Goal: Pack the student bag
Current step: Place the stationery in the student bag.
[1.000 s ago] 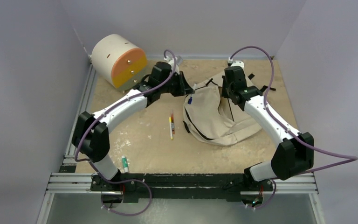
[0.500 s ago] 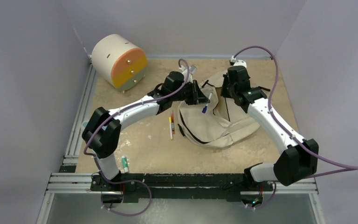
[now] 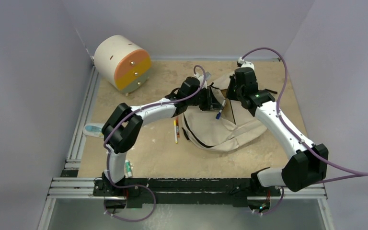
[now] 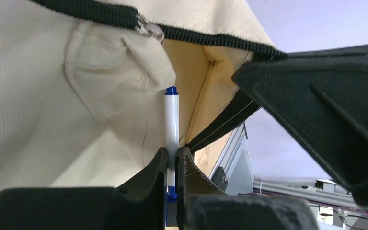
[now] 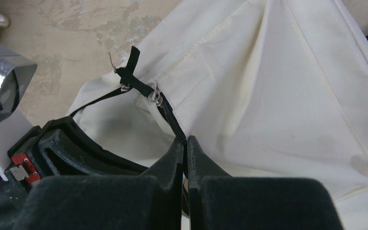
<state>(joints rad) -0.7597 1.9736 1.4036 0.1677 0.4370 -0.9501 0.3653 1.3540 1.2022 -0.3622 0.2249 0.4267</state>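
Pale lavender walls close in a worn tan table (image 3: 148, 153). The bag (image 3: 220, 132) lies on the far right-centre part of it, slumped flat except at its far edge, where the mouth is lifted. The right gripper (image 5: 184, 143) is the reason. Its jaws are pinched together on the black zipper (image 5: 170, 117) edge, holding that lip up so the opening gapes; the yellowish lining shows in the left wrist view.

The left gripper (image 4: 172, 155) is clamped on a white pen (image 4: 171, 120) with a blue cap. The pen points toward the gap, its back end just at the lifted fold of fabric. I judge it is aimed into the bag but not yet deep enough to let go.

Just left of the bag, two more pens (image 3: 176, 129) lie side by side on the table, probably the next things to pack. A small green-and-white stick (image 3: 129, 167) lies near the left arm's base. The drawer unit (image 3: 123, 62) sits well apart in the far left corner.
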